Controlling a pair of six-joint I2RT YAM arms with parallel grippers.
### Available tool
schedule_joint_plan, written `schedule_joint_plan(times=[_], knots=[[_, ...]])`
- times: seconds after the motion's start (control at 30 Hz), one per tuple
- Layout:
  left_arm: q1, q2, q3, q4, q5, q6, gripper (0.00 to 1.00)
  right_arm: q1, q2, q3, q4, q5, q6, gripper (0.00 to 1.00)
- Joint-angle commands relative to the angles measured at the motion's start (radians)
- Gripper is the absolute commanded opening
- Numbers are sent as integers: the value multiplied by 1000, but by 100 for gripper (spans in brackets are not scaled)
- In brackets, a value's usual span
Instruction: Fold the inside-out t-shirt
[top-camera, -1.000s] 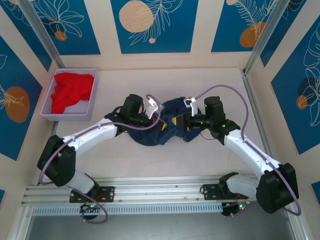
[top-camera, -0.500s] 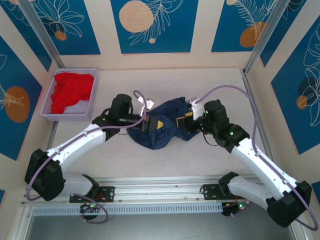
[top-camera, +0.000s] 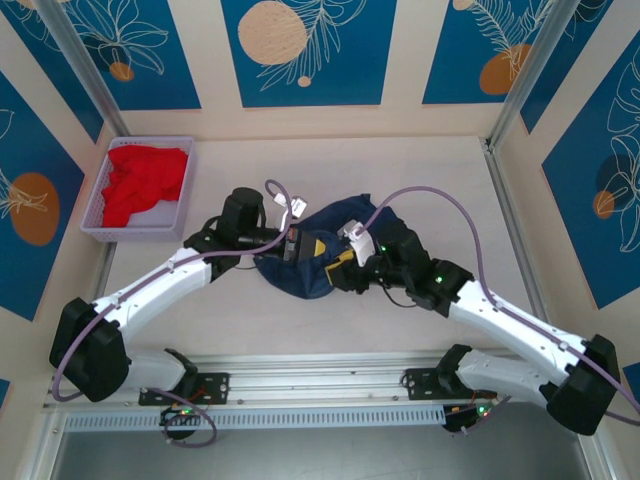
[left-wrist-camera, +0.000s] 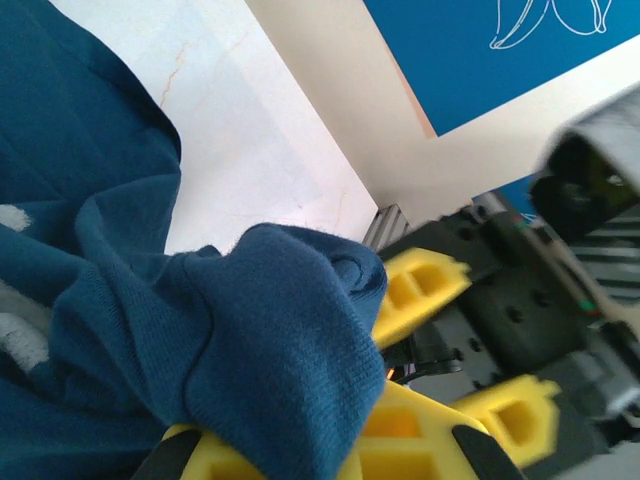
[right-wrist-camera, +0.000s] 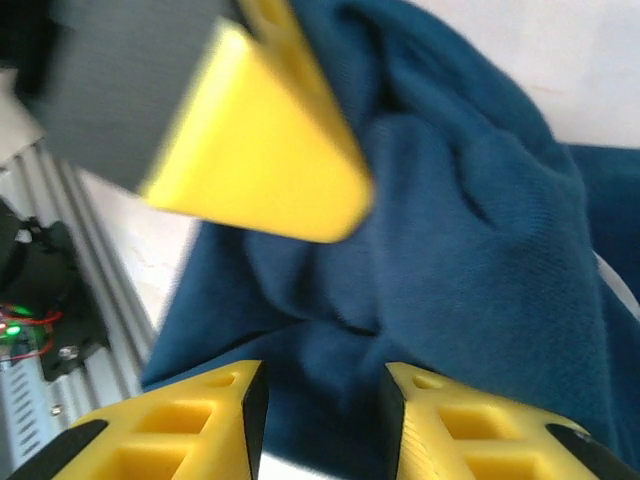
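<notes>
The table (top-camera: 450, 180) lies free from twelve to three o'clock of the t-shirt (top-camera: 300, 283); basket (top-camera: 135, 237) blocks ten, left arm (top-camera: 150, 285) eight, right arm (top-camera: 510, 320) four.

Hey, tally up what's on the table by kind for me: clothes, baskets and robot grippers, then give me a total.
Garments: 2 (navy blue cotton t-shirt, crumpled red garment)
Baskets: 1 (lavender plastic basket, holding the red one)
Grippers: 2 (left gripper, right gripper)
Total: 5
</notes>
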Motion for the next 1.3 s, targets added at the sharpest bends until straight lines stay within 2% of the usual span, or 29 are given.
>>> schedule_joint_plan(times=[0.0,0.07,0.13,0.2,0.43,0.53,0.57,0.63,0.7,0.87,0.97,1.1,1.27], knots=[[11,-18,6,16,13,-5,0,-1,35,48,13,105,16,34],[14,-23,6,8,12,1,0,-11,55,51,6,107,11,27],[20,-24,4,4,13,3,0,-22,51,43,8,72,3,11],[31,-26,4,-11,5,13,0,-44,27,23,18,6,-4,0],[55,-18,4,-70,-51,62,0,-192,-73,-80,171,-413,38,0],[55,-12,7,-90,-57,83,8,-242,-74,-95,231,-527,77,0],[55,-15,9,-102,-67,96,13,-253,-75,-99,246,-547,85,0],[55,-24,15,-132,-93,126,21,-269,-74,-105,265,-572,101,0],[55,-43,28,-182,-147,171,37,-285,-74,-110,286,-592,118,0],[42,-141,39,-289,-368,288,54,-297,-66,-112,307,-606,132,0],[21,-207,33,-295,-412,327,56,-301,-60,-107,304,-605,130,0],[-36,-226,48,-299,-293,358,55,-303,-55,-105,308,-593,137,0],[-98,-158,76,-324,-190,374,48,-305,-54,-104,306,-588,139,0]])
